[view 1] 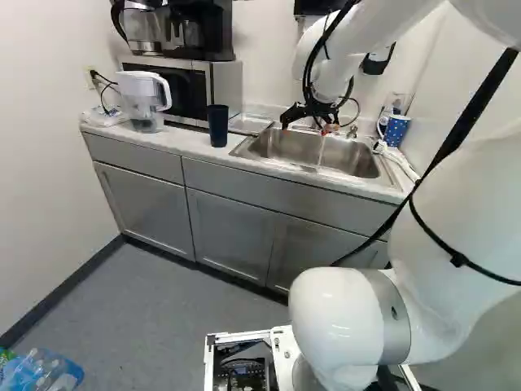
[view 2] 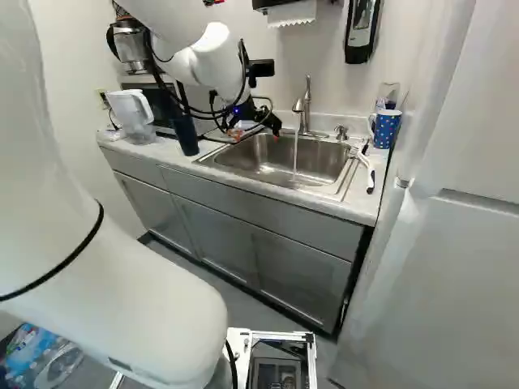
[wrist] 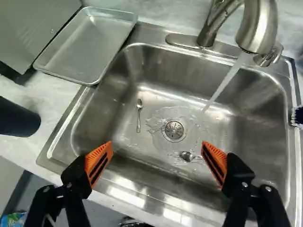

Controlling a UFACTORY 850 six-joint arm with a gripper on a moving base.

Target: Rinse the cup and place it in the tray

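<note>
Gripper (wrist: 156,144), black with orange pads, stands wide and empty; pickup apparently precedes rinsing, requiring reach toward the dark-blue cylindrical cup (wrist: 18,119).

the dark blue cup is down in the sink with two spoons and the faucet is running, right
Not quite: the dark blue cup stands on the counter beside the sink, as the left base view shows. The two spoons are in the sink and the faucet is running.
</note>
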